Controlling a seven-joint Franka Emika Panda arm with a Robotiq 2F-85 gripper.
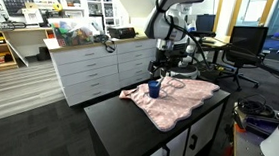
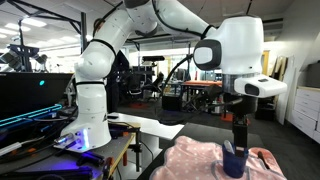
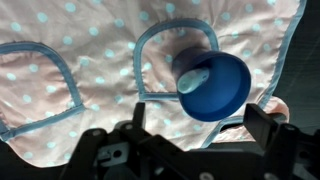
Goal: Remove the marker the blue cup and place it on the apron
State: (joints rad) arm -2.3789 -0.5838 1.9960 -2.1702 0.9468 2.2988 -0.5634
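The blue cup [image 3: 215, 85] stands on the pale pink apron [image 3: 90, 55], which has light blue dots and trim. A pale grey marker tip [image 3: 194, 80] sticks up inside the cup. My gripper [image 3: 200, 125] is open, directly above the cup, holding nothing. In both exterior views the gripper [image 1: 160, 68] [image 2: 238, 128] hovers just over the cup [image 1: 155, 88] [image 2: 233, 160] on the apron [image 1: 178, 101] [image 2: 200, 158].
The apron lies on a black-topped counter [image 1: 117, 111] with white cabinets below. White drawers [image 1: 95, 70] stand behind. My white robot arm [image 2: 85, 100] stands on a nearby table. Office chairs and desks fill the background.
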